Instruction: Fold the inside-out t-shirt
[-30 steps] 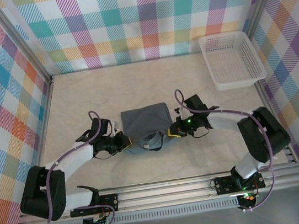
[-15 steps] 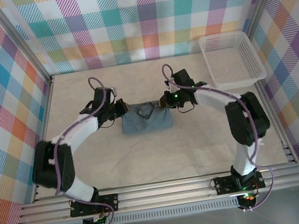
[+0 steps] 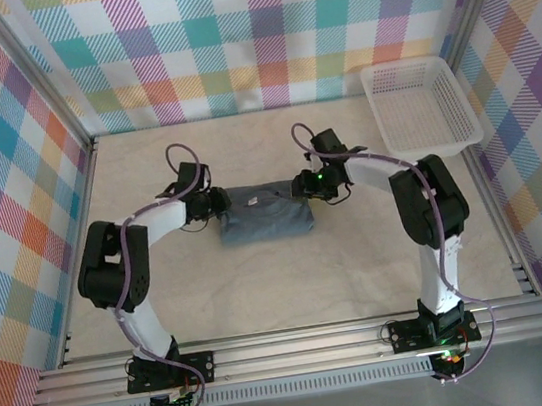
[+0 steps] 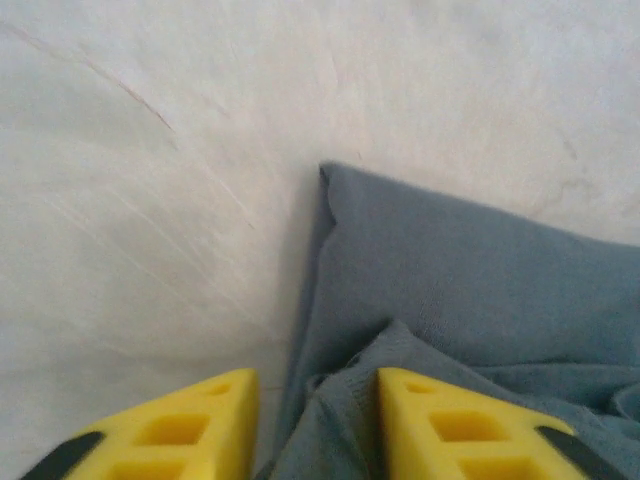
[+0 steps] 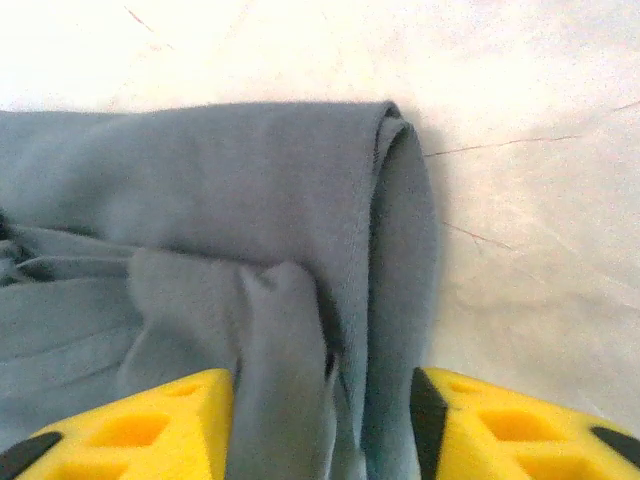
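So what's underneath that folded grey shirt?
At the edges of the t-shirt, its own folded layers lie stacked on the pale table. Anything beneath the middle of the bundle is covered by fabric, so that cannot be told.

Bright, even light floods the table [image 3: 361, 271], shadows soft; wrist close-ups run slightly hazy, yellow fingers [image 4: 180, 430] blurred at the bottom edge.

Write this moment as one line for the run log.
t-shirt: folded, mid-table | left pincer: open, t-shirt's far-left corner | right pincer: open, t-shirt's far-right corner
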`<action>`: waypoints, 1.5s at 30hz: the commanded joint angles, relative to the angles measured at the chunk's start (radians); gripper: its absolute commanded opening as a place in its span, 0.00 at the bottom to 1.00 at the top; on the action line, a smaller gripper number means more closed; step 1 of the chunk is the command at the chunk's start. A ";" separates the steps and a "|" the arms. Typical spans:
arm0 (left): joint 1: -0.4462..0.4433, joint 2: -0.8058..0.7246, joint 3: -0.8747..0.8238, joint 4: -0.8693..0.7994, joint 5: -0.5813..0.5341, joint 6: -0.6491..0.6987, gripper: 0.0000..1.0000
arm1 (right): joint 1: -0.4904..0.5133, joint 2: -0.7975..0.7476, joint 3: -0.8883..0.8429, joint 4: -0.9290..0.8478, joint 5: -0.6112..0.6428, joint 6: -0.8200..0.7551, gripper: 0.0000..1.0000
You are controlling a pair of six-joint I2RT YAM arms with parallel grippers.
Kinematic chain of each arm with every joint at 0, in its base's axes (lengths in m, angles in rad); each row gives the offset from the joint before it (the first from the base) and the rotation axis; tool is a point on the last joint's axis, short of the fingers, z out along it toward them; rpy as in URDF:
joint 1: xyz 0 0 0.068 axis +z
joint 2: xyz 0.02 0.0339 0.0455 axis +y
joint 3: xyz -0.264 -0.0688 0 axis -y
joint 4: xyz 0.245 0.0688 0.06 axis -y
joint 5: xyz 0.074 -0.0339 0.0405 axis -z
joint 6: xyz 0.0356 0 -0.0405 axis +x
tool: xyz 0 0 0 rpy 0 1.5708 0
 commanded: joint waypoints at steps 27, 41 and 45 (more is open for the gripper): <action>-0.163 -0.657 -0.166 -0.284 -0.142 -0.040 0.52 | 0.277 0.043 -0.020 0.036 0.114 0.451 0.51; -0.057 -0.887 -0.223 -0.412 -0.338 -0.204 0.80 | 0.415 0.823 1.479 -0.360 -0.121 0.433 0.49; 0.087 -0.824 -0.243 -0.339 -0.162 -0.243 0.80 | 0.388 0.450 1.077 -0.290 -0.057 0.261 0.55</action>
